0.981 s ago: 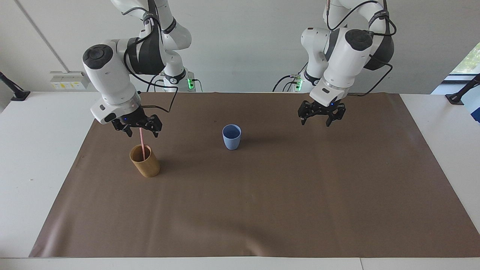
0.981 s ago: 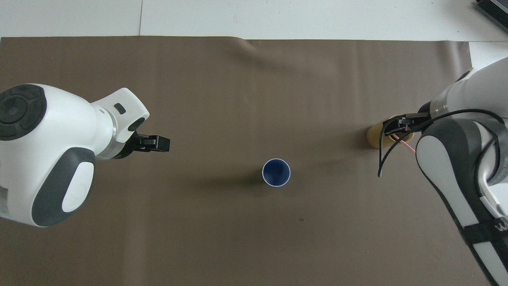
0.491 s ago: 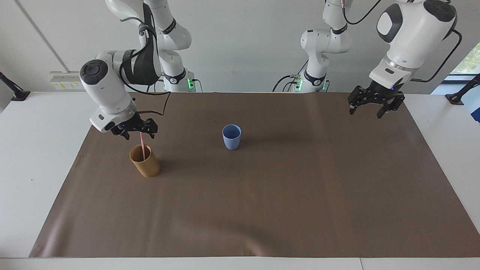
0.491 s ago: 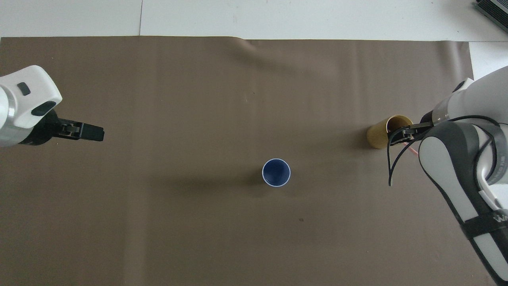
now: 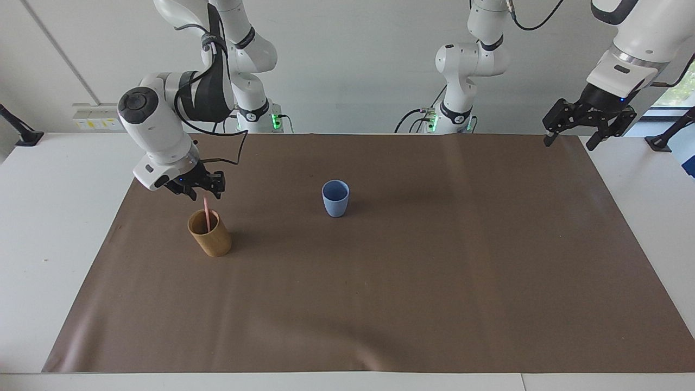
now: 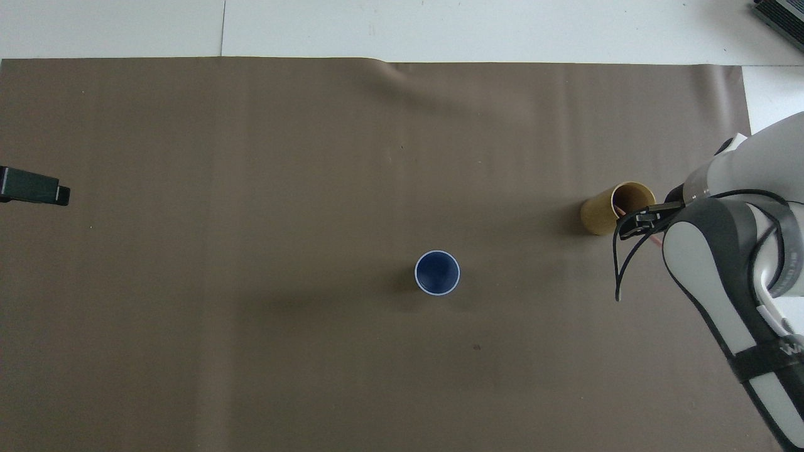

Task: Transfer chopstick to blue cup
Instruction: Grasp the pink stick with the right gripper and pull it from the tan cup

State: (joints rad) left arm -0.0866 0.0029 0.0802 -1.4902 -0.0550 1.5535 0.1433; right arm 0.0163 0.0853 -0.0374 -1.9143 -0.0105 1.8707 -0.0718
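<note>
The pale pink chopstick (image 5: 207,213) stands slanted in a tan cup (image 5: 210,234) toward the right arm's end of the table. My right gripper (image 5: 202,191) hangs just over the chopstick's top end; whether it grips the stick cannot be made out. In the overhead view the right gripper (image 6: 641,220) covers the rim of the tan cup (image 6: 603,210). The blue cup (image 5: 335,200) stands upright and empty mid-table, seen from above as a dark round mouth (image 6: 437,272). My left gripper (image 5: 568,142) is open and raised over the mat's side edge at the left arm's end.
A brown mat (image 5: 380,298) covers most of the white table (image 5: 49,217). A black cable (image 6: 622,270) loops down from the right arm beside the tan cup. Only the left gripper's tip (image 6: 34,186) shows at the overhead view's edge.
The left arm has swung up and away from mid-table to its own end. The right gripper has shifted slightly over the tan cup and looks narrower. The chopstick stays in the cup.
</note>
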